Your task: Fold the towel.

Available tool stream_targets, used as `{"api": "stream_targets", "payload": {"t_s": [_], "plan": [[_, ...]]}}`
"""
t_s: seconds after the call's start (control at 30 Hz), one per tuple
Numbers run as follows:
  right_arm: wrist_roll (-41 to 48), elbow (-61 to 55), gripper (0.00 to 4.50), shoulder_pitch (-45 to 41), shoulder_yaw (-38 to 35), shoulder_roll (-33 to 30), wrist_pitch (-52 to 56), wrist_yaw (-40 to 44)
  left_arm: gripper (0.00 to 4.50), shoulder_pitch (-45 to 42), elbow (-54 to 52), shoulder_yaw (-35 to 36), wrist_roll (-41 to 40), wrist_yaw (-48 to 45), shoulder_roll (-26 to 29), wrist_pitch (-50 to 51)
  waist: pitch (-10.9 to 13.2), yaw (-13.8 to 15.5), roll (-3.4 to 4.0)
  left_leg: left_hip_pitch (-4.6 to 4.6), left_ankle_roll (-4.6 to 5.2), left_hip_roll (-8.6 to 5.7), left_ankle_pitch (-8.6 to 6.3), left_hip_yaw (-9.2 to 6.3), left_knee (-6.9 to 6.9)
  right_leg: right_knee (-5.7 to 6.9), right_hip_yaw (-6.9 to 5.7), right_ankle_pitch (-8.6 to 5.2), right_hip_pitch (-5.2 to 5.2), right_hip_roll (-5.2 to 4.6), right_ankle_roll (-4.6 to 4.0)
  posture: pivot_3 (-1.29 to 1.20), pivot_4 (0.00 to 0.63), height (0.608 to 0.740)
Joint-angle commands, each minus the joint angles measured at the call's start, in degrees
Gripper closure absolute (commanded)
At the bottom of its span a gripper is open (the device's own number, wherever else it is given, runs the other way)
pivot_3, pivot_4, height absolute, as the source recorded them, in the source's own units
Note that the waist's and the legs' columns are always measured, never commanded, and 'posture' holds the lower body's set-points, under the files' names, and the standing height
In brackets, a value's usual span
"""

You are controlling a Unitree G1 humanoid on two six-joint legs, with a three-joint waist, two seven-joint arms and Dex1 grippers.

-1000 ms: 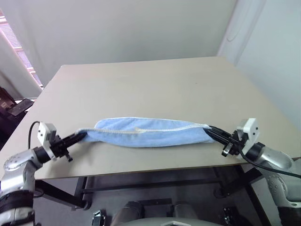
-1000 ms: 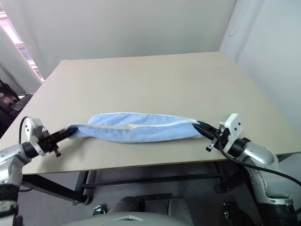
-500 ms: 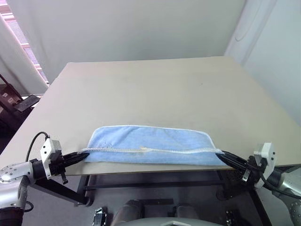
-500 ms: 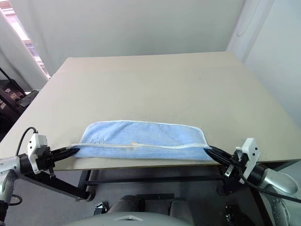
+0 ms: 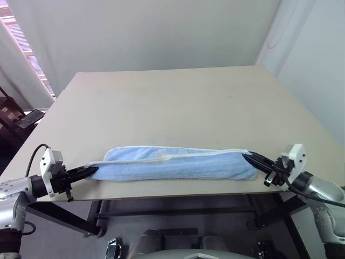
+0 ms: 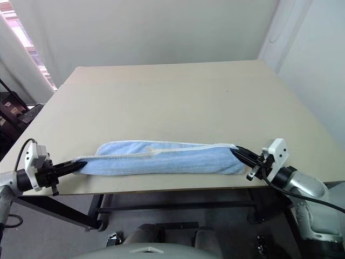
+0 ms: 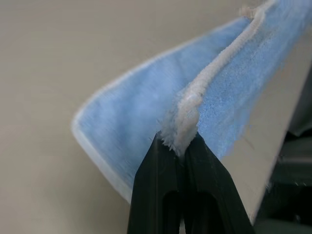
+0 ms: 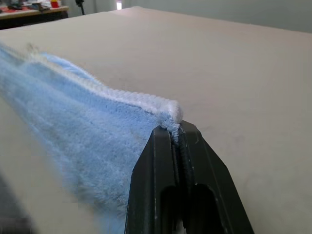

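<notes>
The light-blue towel (image 5: 172, 163) with a white stitched border is stretched as a long narrow band across the near part of the beige table (image 5: 172, 102), close to its front edge. My left gripper (image 5: 92, 170) is shut on the towel's left end, its black fingers (image 7: 161, 190) pinching the white border (image 7: 187, 114). At the opposite end, my right gripper (image 5: 249, 159) is shut on the towel corner (image 8: 168, 114). The towel hangs taut between the two grippers, its lower fold resting on the table.
The table's front edge (image 5: 178, 197) runs just below the towel. Dark clutter (image 5: 24, 120) stands off the table's left side. A pale wall (image 5: 145, 32) rises behind the table.
The towel lay spread flatter at the table edge half a second ago; both grippers have since moved its near edge slightly forward, so it is now a narrower folded band.
</notes>
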Motion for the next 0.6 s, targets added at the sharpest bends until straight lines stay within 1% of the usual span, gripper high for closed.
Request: {"api": "stream_targets", "payload": {"t_s": [0.03,0.17,0.3,0.4,0.53,0.57,0.6], "plan": [[-3.8,4.2,4.50,-2.9,1.2,0.5,-3.7,-1.6,4.48,-3.5,3.2,0.1,0.0,1.3,-0.7,-0.4,0.0,0.0,0.00,0.02,-0.02,-0.02,-0.01,0.00,-0.02,0.02,0.00,0.02,-0.02,0.01,0.03,0.00,0.000,0.740],[-7.5,10.4,4.50,-6.6,2.9,1.7,-7.8,-4.1,4.48,-8.6,9.8,-1.5,2.2,2.4,-1.6,-2.5,0.0,0.0,0.00,0.10,0.03,0.01,0.01,-0.01,-0.11,0.03,-0.01,0.05,-0.02,0.15,0.08,0.00,0.000,0.740],[-7.8,13.0,4.50,-9.5,4.6,3.6,-9.4,-4.1,4.48,-14.0,16.4,-3.6,4.6,3.6,-3.5,-4.4,0.0,-0.1,-0.03,0.43,0.02,0.04,0.01,0.00,-0.07,0.11,0.01,0.05,0.25,0.23,0.08,0.00,0.000,0.740],[-8.6,14.6,4.50,-11.2,5.8,4.3,-8.6,-4.7,4.48,-17.1,20.4,-4.7,5.8,3.9,-4.6,-5.7,0.0,-0.2,-0.04,0.62,0.01,0.07,0.00,-0.01,-0.03,0.11,0.01,0.05,0.49,0.26,0.09,0.00,0.000,0.740],[-9.6,15.3,4.50,-12.6,6.7,5.4,-7.6,-6.8,4.48,-20.1,24.5,-6.3,7.4,3.6,-5.6,-6.3,0.0,-0.1,-0.06,0.62,0.01,0.07,0.01,-0.03,-0.02,0.12,0.01,0.07,0.47,0.28,0.10,0.00,0.000,0.740],[-9.5,14.9,4.50,-12.8,7.2,5.4,-6.3,-6.8,4.00,-20.7,25.5,-6.8,8.2,4.4,-5.7,-6.0,0.0,-0.1,-0.06,0.62,0.02,0.07,0.01,-0.03,-0.03,0.12,0.02,0.07,0.46,0.28,0.10,0.00,0.000,0.740],[-9.7,14.7,4.50,-13.0,7.8,5.2,-5.0,-6.6,3.79,-21.0,26.1,-7.4,8.9,4.7,-5.7,-5.8,0.0,-0.1,-0.06,0.61,0.02,0.07,0.01,-0.03,-0.05,0.11,0.02,0.07,0.46,0.28,0.11,0.00,0.000,0.740]]}}
